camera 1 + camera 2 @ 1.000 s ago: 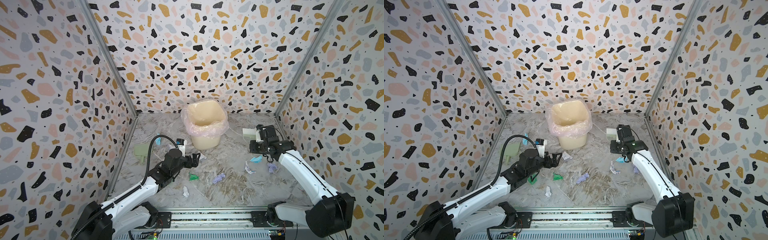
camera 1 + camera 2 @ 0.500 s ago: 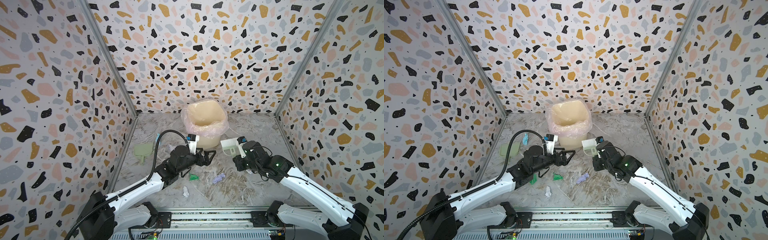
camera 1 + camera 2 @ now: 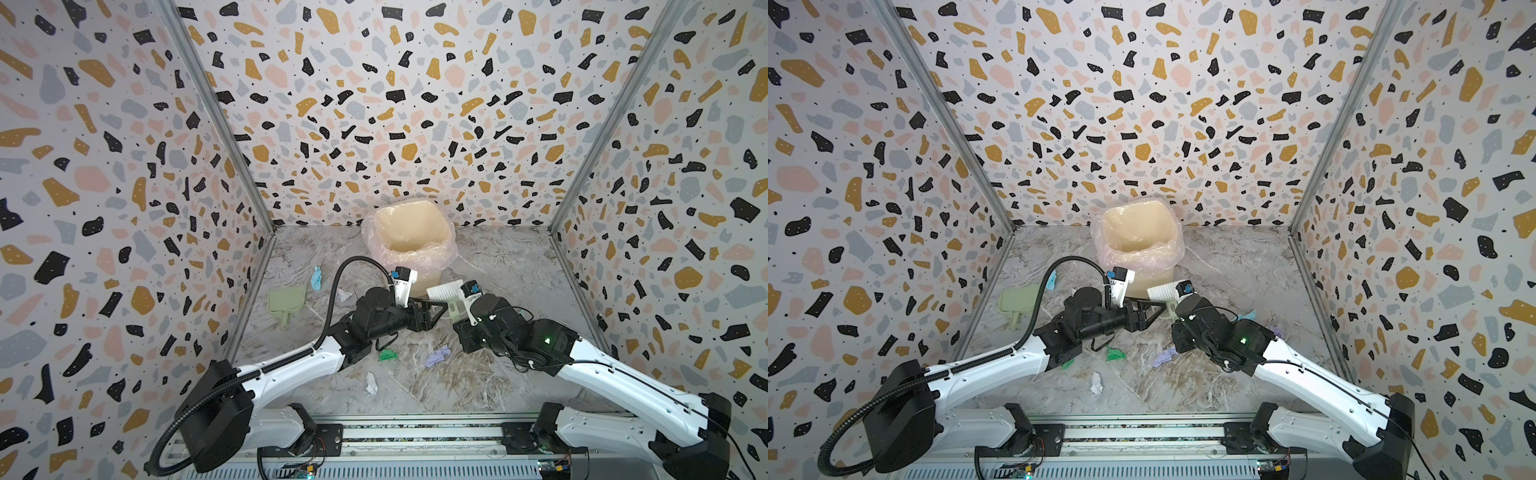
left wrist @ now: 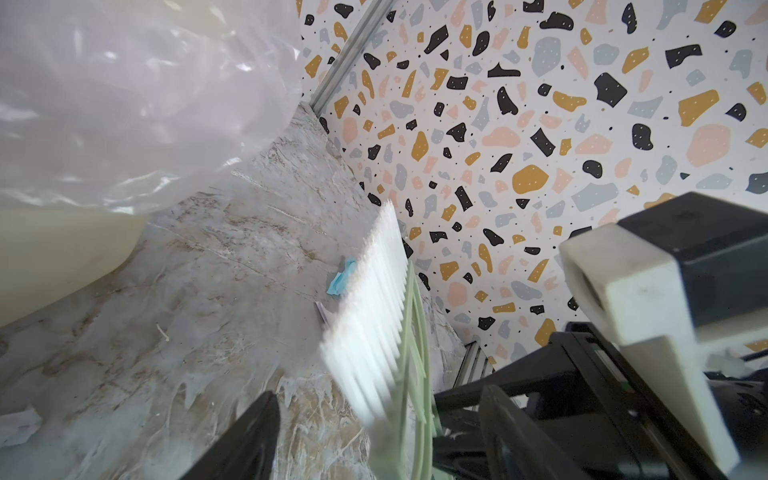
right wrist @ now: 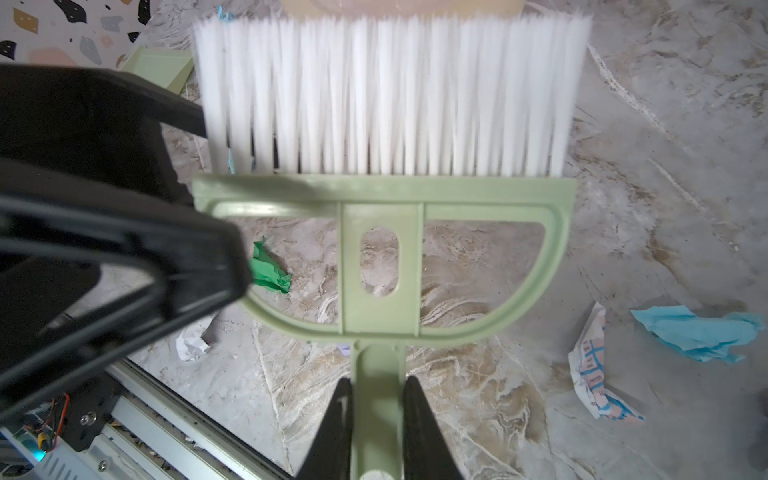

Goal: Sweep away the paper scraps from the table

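- Swung in from the far right, the right gripper (image 5: 377, 388) now sits mid-bench. It is clamped on the brush (image 5: 382, 195) handle, with the bristles pointing toward the bin (image 3: 409, 245).
- Reaching across to meet it, the left gripper (image 3: 434, 311) has its jaws apart on either side of the brush head, probably for a handover or regrip.
- Paper scraps (image 3: 437, 357) lie loose on the bench (image 3: 498, 270): lilac, green and white just nearer than the grippers, blue ones out to either side.
- Left of the arms, the dustpan (image 3: 286, 300) lies untouched.

The table (image 3: 519, 270) bears paper scraps (image 3: 437, 356), a dustpan (image 3: 286, 300) and a bin (image 3: 419, 255).
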Tool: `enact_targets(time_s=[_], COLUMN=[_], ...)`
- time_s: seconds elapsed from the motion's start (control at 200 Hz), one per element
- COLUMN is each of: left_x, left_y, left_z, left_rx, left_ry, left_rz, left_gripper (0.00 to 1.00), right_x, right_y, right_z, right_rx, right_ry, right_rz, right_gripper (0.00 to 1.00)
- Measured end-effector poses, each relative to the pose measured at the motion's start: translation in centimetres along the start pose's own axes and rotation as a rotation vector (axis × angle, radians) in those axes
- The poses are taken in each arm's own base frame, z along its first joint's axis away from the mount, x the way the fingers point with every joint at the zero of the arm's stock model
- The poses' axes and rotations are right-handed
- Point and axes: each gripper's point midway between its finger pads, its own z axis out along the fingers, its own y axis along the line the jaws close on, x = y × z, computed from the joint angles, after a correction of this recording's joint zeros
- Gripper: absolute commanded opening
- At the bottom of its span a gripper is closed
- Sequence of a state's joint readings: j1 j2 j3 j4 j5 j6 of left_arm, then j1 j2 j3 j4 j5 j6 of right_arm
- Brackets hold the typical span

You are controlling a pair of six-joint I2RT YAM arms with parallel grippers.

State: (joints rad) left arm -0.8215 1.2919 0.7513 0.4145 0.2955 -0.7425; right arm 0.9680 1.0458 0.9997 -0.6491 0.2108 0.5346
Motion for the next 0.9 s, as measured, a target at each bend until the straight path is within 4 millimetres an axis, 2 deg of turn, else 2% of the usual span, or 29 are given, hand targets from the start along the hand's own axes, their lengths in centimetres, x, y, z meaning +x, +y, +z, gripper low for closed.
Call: enact_targets(time_s=[0.065, 0.185, 0.32, 0.395, 0.456, 0.536, 0.566, 0.616, 0.686, 0.756, 0.816, 0.896], left_x=[-0.2, -0.9, -1.1, -1.3, -1.5, -2.1, -2.4, -3.1, -4.4, -5.9, -7.3, -8.8], left_y=[-0.4, -1.1, -1.3, -1.7, -1.9, -2.3, -2.5, -2.9, -3.5, -4.4, -5.1, -5.8], left_z=[0.4, 0.8, 1.0, 1.0, 1.0, 0.6, 0.3, -0.5, -2.2, -4.3, -5.8, -7.3], left_rx=[0.015, 0.042, 0.053, 0.067, 0.073, 0.077, 0.077, 0.081, 0.086, 0.105, 0.128, 0.160], left_ry=[0.001, -0.017, -0.028, -0.040, -0.047, -0.070, -0.085, -0.121, -0.195, -0.287, -0.363, -0.453], left_rz=[-0.009, -0.019, -0.042, -0.056, -0.065, -0.076, -0.076, -0.075, -0.078, -0.088, -0.098, -0.119], left_gripper=[0.55, 0.32, 0.00, 0.00, 0.00, 0.00, 0.00, 0.00, 0.00, 0.00, 0.00, 0.00], right_x=[0.0, 0.0, -0.1, -0.2, -0.4, -0.8, -1.1, -1.9, -3.3, -4.8, -6.0, -6.5], right_y=[0.4, 0.7, 0.7, 0.6, 0.6, 0.4, 0.3, -0.1, -0.5, -0.4, 0.4, 1.7], right_z=[-0.1, -0.1, -0.2, -0.3, -0.6, -1.1, -1.4, -1.9, -3.0, -4.2, -5.2, -5.6], right_rx=[-0.008, -0.016, -0.015, -0.012, -0.013, -0.027, -0.035, -0.055, -0.113, -0.188, -0.285, -0.422], right_ry=[-0.005, -0.009, -0.015, -0.021, -0.031, -0.046, -0.054, -0.075, -0.121, -0.179, -0.238, -0.292], right_rz=[-0.008, -0.017, -0.018, -0.020, -0.021, -0.017, -0.011, 0.009, 0.049, 0.089, 0.122, 0.169], right_gripper=[0.00, 0.00, 0.00, 0.02, 0.20, 0.57, 0.67, 0.76, 0.83, 0.85, 0.85, 0.85])
